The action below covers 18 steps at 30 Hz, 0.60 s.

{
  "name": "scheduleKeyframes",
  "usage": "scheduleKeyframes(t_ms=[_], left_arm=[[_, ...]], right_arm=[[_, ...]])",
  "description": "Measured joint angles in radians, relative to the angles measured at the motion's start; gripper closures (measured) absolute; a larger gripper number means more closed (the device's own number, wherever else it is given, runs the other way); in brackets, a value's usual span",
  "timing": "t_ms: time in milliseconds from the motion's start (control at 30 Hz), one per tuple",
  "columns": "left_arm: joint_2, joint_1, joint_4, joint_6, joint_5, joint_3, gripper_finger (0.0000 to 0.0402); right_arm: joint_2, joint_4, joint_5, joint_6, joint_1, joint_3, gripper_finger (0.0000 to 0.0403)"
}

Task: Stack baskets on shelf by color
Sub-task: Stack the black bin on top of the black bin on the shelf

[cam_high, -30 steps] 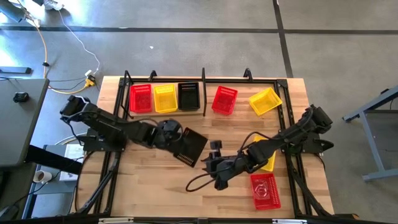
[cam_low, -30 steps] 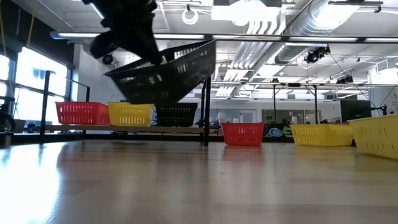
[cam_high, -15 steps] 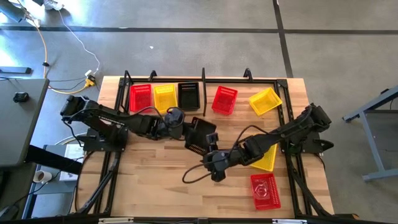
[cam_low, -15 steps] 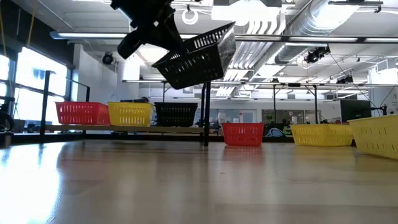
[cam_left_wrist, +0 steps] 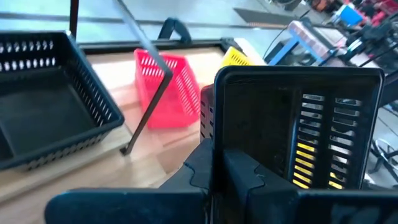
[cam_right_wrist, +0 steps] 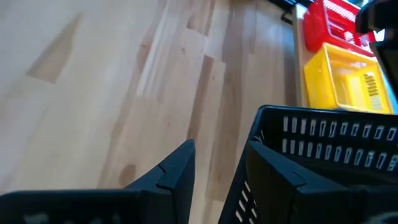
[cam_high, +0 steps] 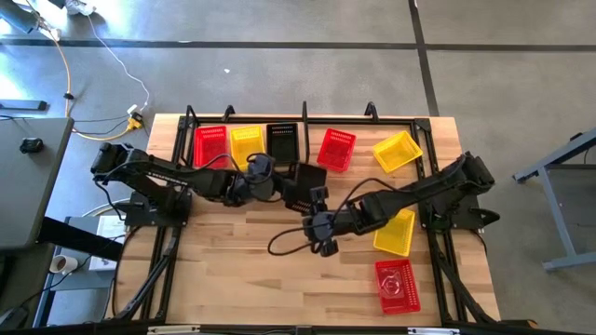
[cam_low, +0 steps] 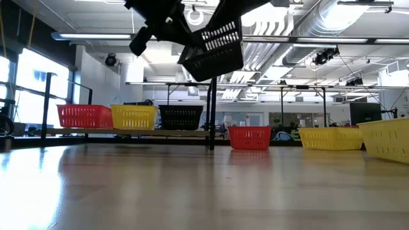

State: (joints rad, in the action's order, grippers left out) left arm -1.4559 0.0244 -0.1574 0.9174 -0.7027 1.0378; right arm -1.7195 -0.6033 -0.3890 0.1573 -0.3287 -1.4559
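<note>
Airborne black basket (cam_high: 303, 184) hangs just near-right of the shelf's black basket (cam_high: 282, 143), clenched at its left rim by left fingers (cam_high: 277, 185); right fingers (cam_high: 317, 207) straddle its near rim.

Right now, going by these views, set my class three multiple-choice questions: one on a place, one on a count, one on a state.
1. Where is the held black basket?
A) in the air above the table
B) on the floor
C) under the table
2. How many red baskets does the high view show?
A) one
B) three
C) five
3. The left gripper is:
A) open and empty
B) shut on the black basket
C) out of view
Answers: 1 A, the low view shows it clear of the tabletop; 2 B, three can be counted; 3 B, its fingers clamp the basket's wall.
</note>
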Motion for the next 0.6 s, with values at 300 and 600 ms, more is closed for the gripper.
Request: scheduleKeyframes(t_ms=[300,600], left_arm=[[0.0,-0.017,0.031,-0.031,-0.025,0.0,0.0397],[0.0,-0.044,0.051,-0.032,0.0,0.0,0.0397]], right_arm=[[0.0,-0.048,-0.05,0.0,0.026,0.0,0.0274],[0.0,-0.123,-0.062,0.021,0.073,0.0,0.0274]])
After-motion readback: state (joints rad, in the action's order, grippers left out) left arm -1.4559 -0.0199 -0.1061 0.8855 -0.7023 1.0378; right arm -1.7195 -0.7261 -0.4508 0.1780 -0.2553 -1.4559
